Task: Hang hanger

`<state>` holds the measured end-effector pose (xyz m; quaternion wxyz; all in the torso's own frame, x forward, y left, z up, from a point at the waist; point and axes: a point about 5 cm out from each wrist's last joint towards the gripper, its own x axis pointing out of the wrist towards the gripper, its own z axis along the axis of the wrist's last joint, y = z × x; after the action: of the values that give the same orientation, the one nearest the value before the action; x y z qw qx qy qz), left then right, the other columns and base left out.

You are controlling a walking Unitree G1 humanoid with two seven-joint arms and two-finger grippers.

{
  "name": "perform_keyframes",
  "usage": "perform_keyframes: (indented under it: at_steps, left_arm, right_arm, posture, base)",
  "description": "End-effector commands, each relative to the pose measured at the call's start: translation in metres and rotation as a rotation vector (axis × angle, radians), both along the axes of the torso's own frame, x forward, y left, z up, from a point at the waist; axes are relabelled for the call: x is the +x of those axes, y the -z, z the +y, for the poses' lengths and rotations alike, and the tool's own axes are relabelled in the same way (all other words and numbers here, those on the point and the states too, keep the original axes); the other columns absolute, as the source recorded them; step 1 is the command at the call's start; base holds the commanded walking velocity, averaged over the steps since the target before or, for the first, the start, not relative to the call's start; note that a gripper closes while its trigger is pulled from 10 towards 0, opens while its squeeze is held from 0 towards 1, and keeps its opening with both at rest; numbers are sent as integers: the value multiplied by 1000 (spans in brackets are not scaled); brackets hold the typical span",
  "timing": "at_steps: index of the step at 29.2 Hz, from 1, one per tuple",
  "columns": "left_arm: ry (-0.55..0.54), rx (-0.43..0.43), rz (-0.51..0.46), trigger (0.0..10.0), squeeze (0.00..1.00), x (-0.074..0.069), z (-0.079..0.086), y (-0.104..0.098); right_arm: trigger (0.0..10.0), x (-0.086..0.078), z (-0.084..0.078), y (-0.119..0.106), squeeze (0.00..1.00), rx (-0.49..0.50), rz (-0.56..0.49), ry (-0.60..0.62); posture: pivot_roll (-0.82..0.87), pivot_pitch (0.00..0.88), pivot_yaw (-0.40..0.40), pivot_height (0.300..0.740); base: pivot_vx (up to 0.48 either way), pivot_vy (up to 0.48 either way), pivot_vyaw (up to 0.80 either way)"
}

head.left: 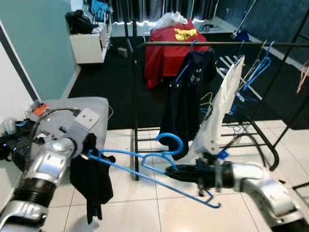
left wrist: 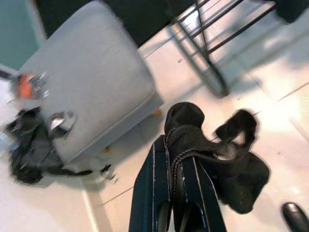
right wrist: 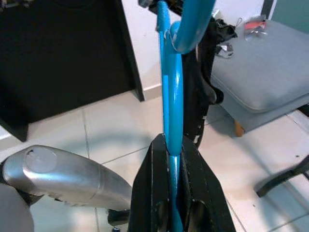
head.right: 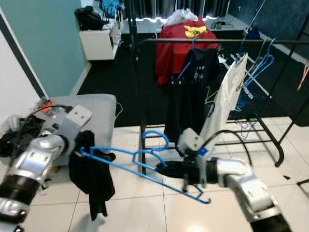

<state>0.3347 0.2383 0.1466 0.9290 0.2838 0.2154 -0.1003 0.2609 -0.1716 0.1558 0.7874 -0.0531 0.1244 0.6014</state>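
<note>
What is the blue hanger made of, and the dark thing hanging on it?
The blue hanger looks like smooth, glossy plastic: it shines and keeps thin, stiff curves, though coated wire is possible. The dark garment looks like soft matte fabric, since it droops in limp folds.

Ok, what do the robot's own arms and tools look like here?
Both arms are silver metal with black ribbed joints. The left tool has long black fingers with thin pale lines. The right tool has plain black fingers. A white box and black cable sit on the right wrist.
</note>
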Motion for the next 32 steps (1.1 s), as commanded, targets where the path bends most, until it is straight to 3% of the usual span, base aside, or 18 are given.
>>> perform_keyframes:
  at_steps: [1, 6, 14, 23, 32]
  left_arm:
    - [41, -10, -13, 10000, 0, -2, 0, -11]
    - [113, 9, 13, 10000, 0, -6, 0, -24]
    - [151, 23, 30, 10000, 0, -13, 2, -29]
    - [172, 7, 57, 10000, 0, -17, -3, -28]
    - [205, -21, 63, 10000, 0, -19, -13, -30]
  right_arm:
    - [10000, 4, -2, -2, 0, 0, -8, -26]
    - [10000, 9, -8, 3, 0, -118, -35, -35]
    - [10000, 13, -20, -4, 0, -197, -93, -15]
    - [10000, 9, -27, -18, 0, -172, -119, -17]
    - [10000, 9, -30, -15, 0, -189, -117, -15]
  posture:
    - [23, 51, -17, 740]
    - [27, 57, -28, 740]
    - [23, 59, -28, 740]
    - [21, 66, -25, 740]
    - [22, 66, -25, 740]
  base:
    - [0, 0, 0]
    - [0, 0, 0]
    - [0, 0, 0]
    - [0, 0, 0]
    - [0, 0, 0]
